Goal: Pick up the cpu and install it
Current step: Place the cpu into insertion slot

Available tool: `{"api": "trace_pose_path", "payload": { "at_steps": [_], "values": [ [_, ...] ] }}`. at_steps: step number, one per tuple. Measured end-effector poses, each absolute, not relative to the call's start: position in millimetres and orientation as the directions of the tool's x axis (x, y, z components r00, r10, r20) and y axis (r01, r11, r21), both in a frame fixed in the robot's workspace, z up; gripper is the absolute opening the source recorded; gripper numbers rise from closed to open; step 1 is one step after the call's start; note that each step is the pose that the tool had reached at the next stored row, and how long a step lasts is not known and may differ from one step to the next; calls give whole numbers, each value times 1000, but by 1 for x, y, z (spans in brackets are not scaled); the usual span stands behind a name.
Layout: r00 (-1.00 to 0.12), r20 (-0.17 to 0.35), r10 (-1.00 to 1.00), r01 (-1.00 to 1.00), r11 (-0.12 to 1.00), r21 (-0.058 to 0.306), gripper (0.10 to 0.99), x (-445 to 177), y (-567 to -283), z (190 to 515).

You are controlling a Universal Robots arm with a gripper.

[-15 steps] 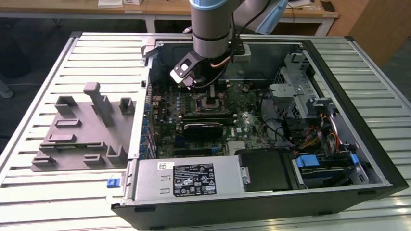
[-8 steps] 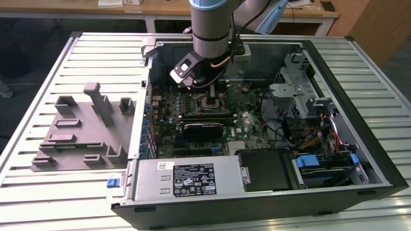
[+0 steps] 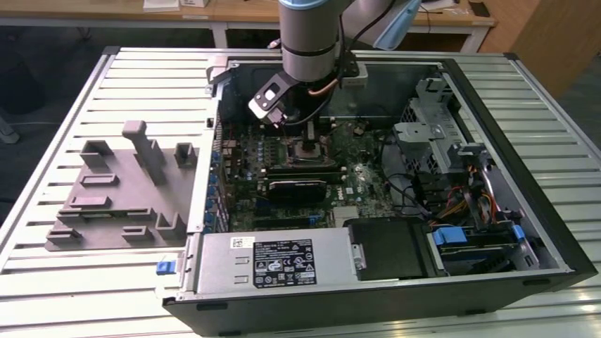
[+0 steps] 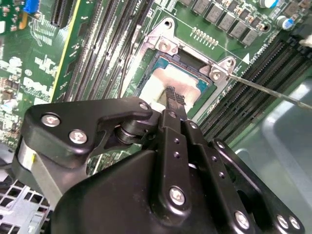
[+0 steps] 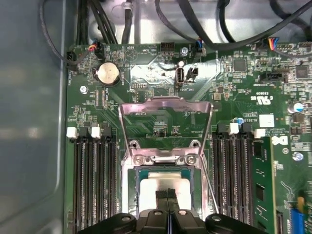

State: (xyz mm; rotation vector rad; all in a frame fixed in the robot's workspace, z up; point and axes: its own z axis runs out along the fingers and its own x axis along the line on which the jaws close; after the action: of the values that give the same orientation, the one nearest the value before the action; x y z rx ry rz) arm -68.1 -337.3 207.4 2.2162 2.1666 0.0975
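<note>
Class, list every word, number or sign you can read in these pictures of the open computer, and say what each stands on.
Nothing can be quoted reliably.
The power supply label: print and symbols, too small to read.
The motherboard: white lettering, too blurred to quote.
The white sticker on it: unreadable.
The cpu under the pincer: no readable marking.

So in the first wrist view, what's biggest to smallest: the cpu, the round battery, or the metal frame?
1. metal frame, though it's flipped up, maybe nearer the camera
2. cpu, partly covered
3. battery
</note>
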Motion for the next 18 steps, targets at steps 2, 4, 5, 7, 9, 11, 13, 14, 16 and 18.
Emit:
{"api": "trace_pose_path", "payload": {
  "at_steps": [2, 4, 5, 7, 9, 11, 13, 14, 16, 18],
  "values": [
    [22, 16, 1000, 997, -23, 73, 106, -68, -337, 212],
    [22, 16, 1000, 997, -23, 73, 106, -68, -337, 218],
    [22, 16, 1000, 997, -23, 73, 106, -68, -337, 221],
    [22, 16, 1000, 997, -23, 73, 106, -68, -337, 227],
    [22, 16, 1000, 997, -23, 73, 106, -68, -337, 233],
    [22, 16, 1000, 997, -23, 73, 106, -68, -337, 239],
    [22, 16, 1000, 997, -23, 74, 106, -68, -337, 244],
    [22, 16, 1000, 997, -23, 74, 106, -68, -337, 246],
    [22, 16, 1000, 997, -23, 74, 106, -68, -337, 249],
    [22, 16, 1000, 997, -23, 74, 106, -68, -337, 249]
  ]
}}
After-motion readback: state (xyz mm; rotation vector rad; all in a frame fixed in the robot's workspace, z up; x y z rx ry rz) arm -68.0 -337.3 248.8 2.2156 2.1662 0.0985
